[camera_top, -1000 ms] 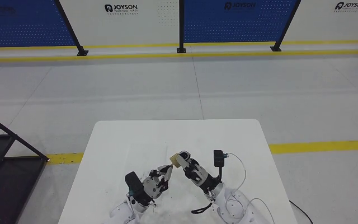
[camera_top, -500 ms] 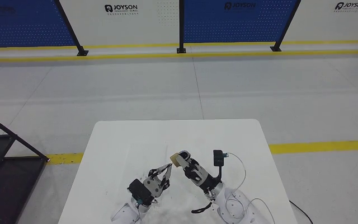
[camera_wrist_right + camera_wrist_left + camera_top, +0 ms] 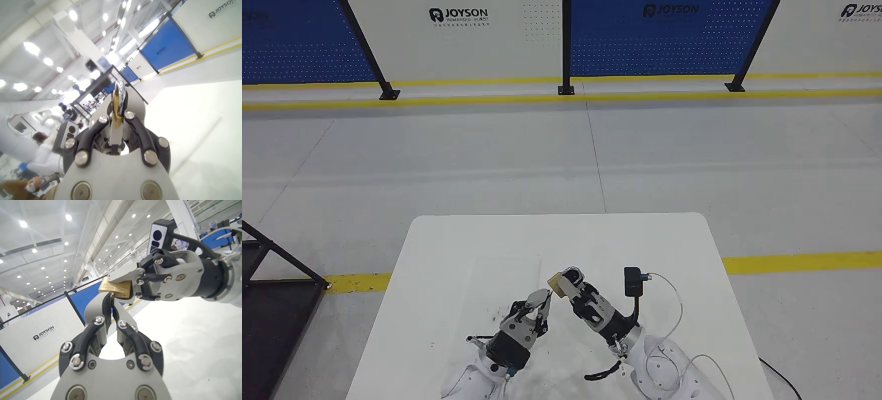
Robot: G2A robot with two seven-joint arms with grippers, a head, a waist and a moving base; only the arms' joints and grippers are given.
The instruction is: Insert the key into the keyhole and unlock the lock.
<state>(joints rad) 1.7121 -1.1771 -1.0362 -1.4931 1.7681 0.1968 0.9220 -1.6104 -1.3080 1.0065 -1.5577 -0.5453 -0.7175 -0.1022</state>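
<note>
The turning step is in hand: the right pincer [image 3: 118, 101] grips the brass padlock [image 3: 117, 288] above the table [image 3: 442, 260], while the left pincer [image 3: 112, 298], closed on the key [image 3: 112, 296], has it in the padlock's underside keyhole and has been turning it. Next, the left pincer probably lets go of the key.

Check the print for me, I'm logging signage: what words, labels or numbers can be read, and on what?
"JOYSON": white fence panel, beside a logo; the line beneath is too small to read.
"JOYSON": blue fence panel.
Stamped lettering on the padlock: partly covered, too blurred to read.
No numbers readable.
</note>
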